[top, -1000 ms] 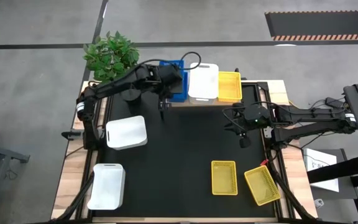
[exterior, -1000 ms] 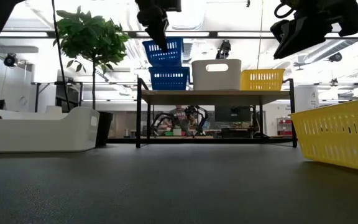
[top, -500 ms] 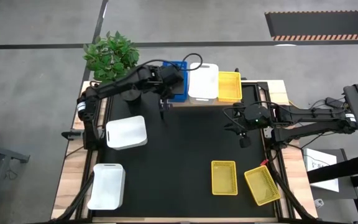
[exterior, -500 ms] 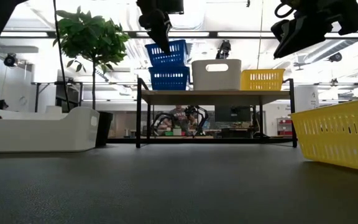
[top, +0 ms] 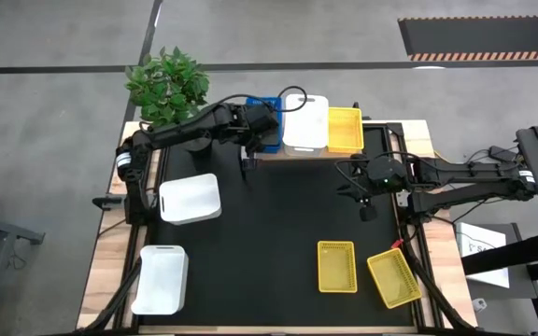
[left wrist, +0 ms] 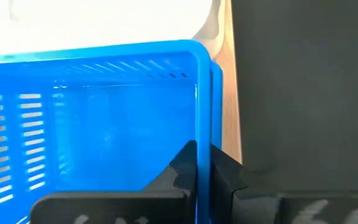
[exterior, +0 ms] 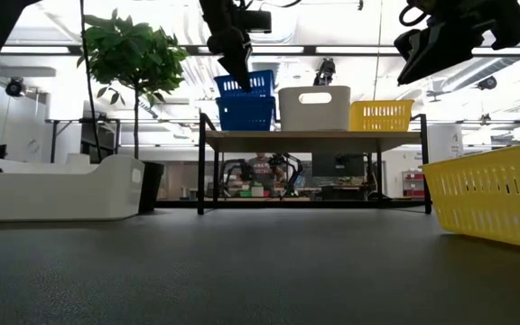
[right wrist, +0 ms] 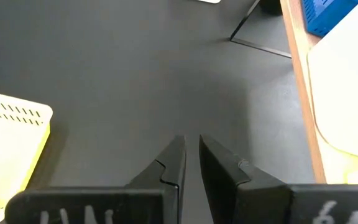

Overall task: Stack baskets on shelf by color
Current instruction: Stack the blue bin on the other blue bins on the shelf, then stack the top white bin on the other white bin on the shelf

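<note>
Two yellow baskets [top: 336, 266] lie at the near edge of the bench [top: 278, 215], well apart from the shelf [top: 409, 131]. Right claw [top: 363, 201] hovers mid-bench, fingers nearly together, holding nothing. Farther back, left claw [exterior: 239, 68] is clamped on the blue basket [exterior: 245, 84] rim, directly above the lower blue basket [exterior: 245, 114] on the shelf's left end. Low view shows the upper basket tilted; the high view does not.

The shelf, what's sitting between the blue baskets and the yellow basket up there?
A single white basket stands on the shelf between the blue baskets and the yellow basket, seen in both low and high views.
</note>
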Controlling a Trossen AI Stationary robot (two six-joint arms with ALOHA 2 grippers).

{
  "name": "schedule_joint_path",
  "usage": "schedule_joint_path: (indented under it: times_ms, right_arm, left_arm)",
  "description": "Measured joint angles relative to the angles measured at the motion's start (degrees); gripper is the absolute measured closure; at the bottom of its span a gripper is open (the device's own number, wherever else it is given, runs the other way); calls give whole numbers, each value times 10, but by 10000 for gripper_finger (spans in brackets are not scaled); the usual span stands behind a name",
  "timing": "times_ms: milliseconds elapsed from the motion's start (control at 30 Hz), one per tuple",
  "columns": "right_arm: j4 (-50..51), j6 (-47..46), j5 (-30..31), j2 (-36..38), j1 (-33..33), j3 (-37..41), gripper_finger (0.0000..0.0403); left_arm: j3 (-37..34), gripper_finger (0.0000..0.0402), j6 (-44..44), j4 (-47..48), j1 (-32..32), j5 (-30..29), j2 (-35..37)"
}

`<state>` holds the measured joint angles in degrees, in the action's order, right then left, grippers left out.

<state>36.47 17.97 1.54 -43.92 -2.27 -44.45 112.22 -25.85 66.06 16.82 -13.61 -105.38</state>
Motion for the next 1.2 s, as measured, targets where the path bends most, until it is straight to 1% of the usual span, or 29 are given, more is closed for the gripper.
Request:
schedule_joint_path:
  times_ms: [500, 567, 667, 800, 900, 1067, 1200]
  right_arm:
    - [1, 0, 0, 0, 0, 0, 365]
    - [1, 0, 0, 0, 0, 0, 365]
    - [1, 0, 0, 0, 0, 0, 365]
    - [1, 0, 0, 0, 0, 0, 365]
    - [1, 0, 0, 0, 0, 0, 365]
    - [1, -7, 0, 0, 0, 0, 365]
    - [1, -9, 0, 0, 0, 0, 365]
  left_arm:
    - [-2, 398, -5, -10, 1, -2, 0]
    - [-2, 387, -5, -10, 1, -2, 0]
    - [-2, 360, -6, -11, 1, -4, 0]
    - [-2, 319, -15, -11, 0, -20, 1]
    - [-2, 296, -16, -11, -7, -33, 7]
    - [-2, 279, -6, -5, -26, -34, 28]
    - [-3, 279, 66, -7, -59, -30, 52]
